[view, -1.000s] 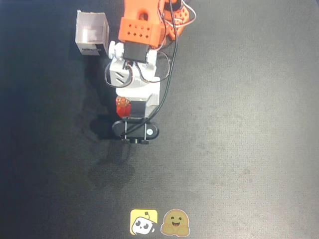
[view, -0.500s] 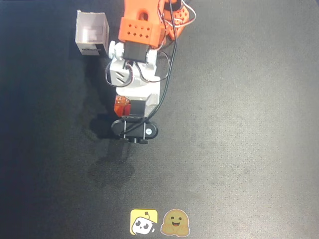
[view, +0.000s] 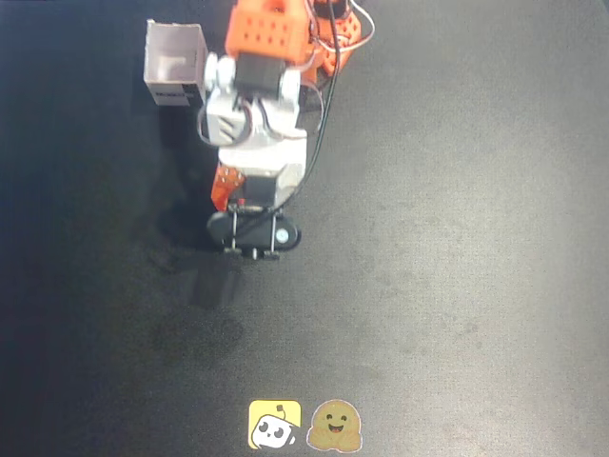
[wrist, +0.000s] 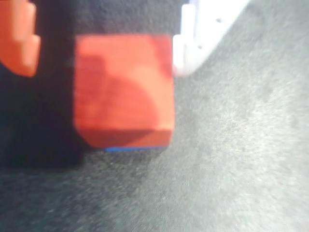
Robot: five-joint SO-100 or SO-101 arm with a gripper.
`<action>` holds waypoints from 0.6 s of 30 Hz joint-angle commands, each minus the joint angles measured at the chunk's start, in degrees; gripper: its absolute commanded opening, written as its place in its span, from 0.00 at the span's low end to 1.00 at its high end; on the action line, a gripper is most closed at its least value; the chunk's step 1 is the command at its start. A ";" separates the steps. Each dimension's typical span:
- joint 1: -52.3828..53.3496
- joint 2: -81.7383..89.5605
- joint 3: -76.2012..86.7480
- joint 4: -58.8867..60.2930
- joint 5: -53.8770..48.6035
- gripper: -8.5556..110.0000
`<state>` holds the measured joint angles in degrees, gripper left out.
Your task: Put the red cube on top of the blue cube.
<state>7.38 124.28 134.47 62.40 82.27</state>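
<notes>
Red cube (wrist: 124, 89) atop blue cube (wrist: 133, 149) — gripper (wrist: 104, 46) spread, releasing. Risk: a finger brushing red on retreat — stack topples.

From the wrist view I see only a thin sliver of the small bright blue cube (wrist: 133, 149) under the small matte red cube (wrist: 124, 89); rest is covered. End effector fingers, orange (wrist: 18, 36) & white (wrist: 200, 31), are cut off at the top edge, pic blurry. Overhead, arm hides both cubes.
</notes>
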 commanded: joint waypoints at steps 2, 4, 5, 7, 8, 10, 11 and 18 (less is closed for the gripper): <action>0.26 5.80 -4.92 4.22 0.62 0.25; 0.26 8.79 -5.36 5.89 0.53 0.24; 0.18 10.55 -5.36 6.77 0.44 0.23; -0.18 14.15 -4.83 8.26 0.44 0.21; -0.18 16.17 -4.31 8.88 0.18 0.19; -0.18 20.13 -3.08 10.20 -0.26 0.12; -0.26 21.88 -2.37 10.72 -0.79 0.09; -1.49 35.60 7.03 10.99 -2.90 0.07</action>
<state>6.86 154.42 139.31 73.56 80.16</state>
